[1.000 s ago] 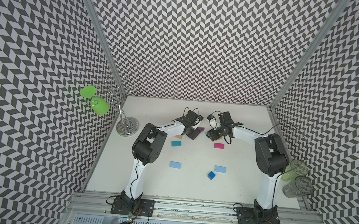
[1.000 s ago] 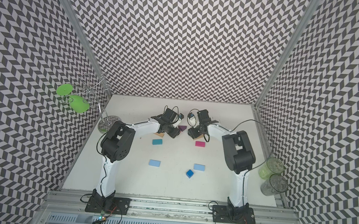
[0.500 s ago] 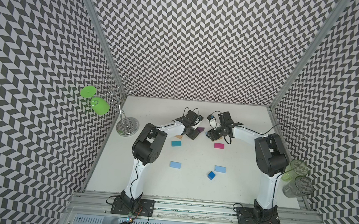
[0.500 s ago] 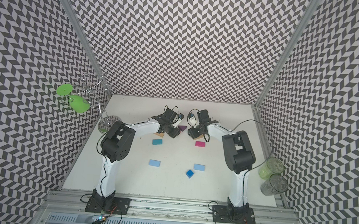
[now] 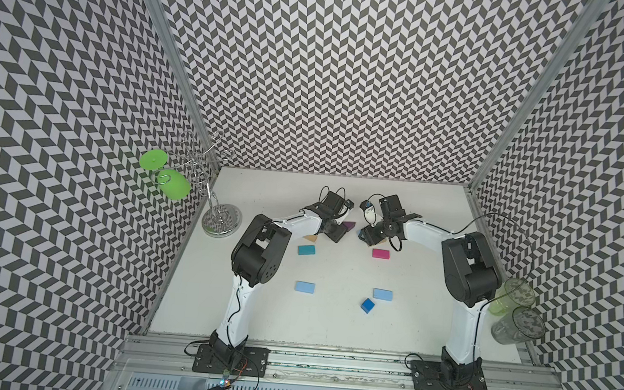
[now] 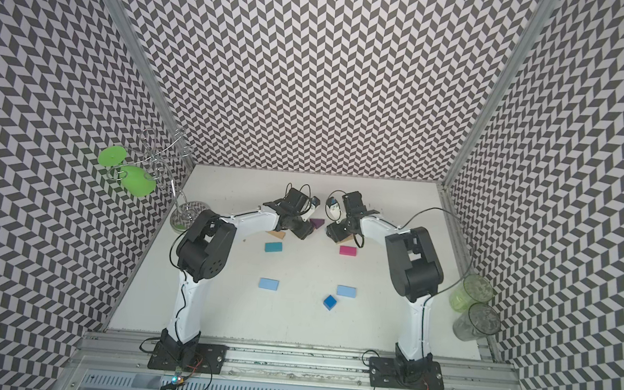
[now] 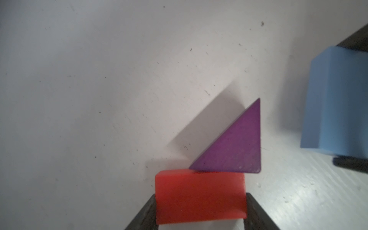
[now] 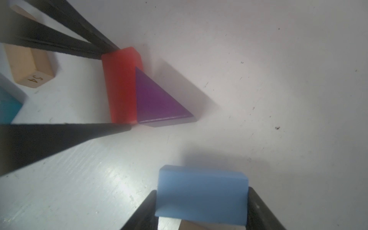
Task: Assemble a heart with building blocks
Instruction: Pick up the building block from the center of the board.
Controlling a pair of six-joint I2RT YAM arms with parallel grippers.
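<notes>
Top view: green tumbler (image 5: 511, 301) beside clear tumbler (image 5: 517, 328).

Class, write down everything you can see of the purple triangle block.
The purple triangle is a flat, right-angled piece of matte painted wood with faint grain and sharp corners. It lies flat on the white table, in its far half. One short edge rests against the red block gripped in the left claw; the light blue block stands apart from it.
</notes>
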